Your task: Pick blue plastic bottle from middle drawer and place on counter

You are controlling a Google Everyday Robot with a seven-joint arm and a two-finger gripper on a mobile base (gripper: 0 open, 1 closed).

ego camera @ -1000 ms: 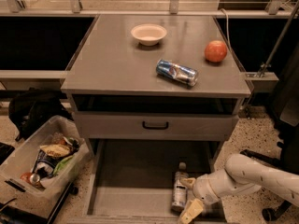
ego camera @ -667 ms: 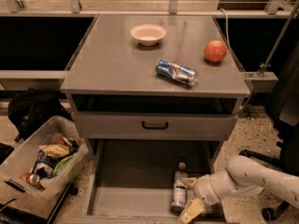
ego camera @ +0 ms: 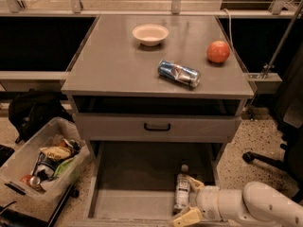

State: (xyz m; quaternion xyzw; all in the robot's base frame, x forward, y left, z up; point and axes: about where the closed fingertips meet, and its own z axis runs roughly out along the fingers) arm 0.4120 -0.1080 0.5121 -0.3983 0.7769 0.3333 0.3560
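- The blue plastic bottle (ego camera: 182, 191) lies on its side in the middle drawer (ego camera: 132, 174), cap pointing towards the back, close to the drawer's right wall and front edge.
- The gripper (ego camera: 191, 200) sits low in the front right corner of the drawer, on the end of a white arm (ego camera: 255, 206) that enters from the lower right.
- Its pale yellow fingers (ego camera: 187, 217) are spread wide. One tip rests by the bottle's right shoulder and the other sits just past its base. Neither visibly clamps the bottle.
- The drawer floor left of the bottle is bare grey from the left wall across to the bottle.
- Above the open drawer is a shut drawer front (ego camera: 118, 126) with a black handle (ego camera: 157, 126), and a dark gap runs under the top.
- The table (ego camera: 109, 65) carries three things. A pale bowl (ego camera: 150, 34) stands near the back centre, a red-orange fruit (ego camera: 218, 51) near the right edge, and a dented blue can (ego camera: 179, 73) on its side right of centre.
- The table's left side and front left corner are bare, and so is the strip along the front edge below the can.
- On the floor to the left, a clear bin (ego camera: 28, 162) of wrappers stands just beside the drawer's left wall, with a black bag (ego camera: 33, 112) behind it.
- To the right, a black chair base (ego camera: 265, 160) stands on the speckled floor near the arm.
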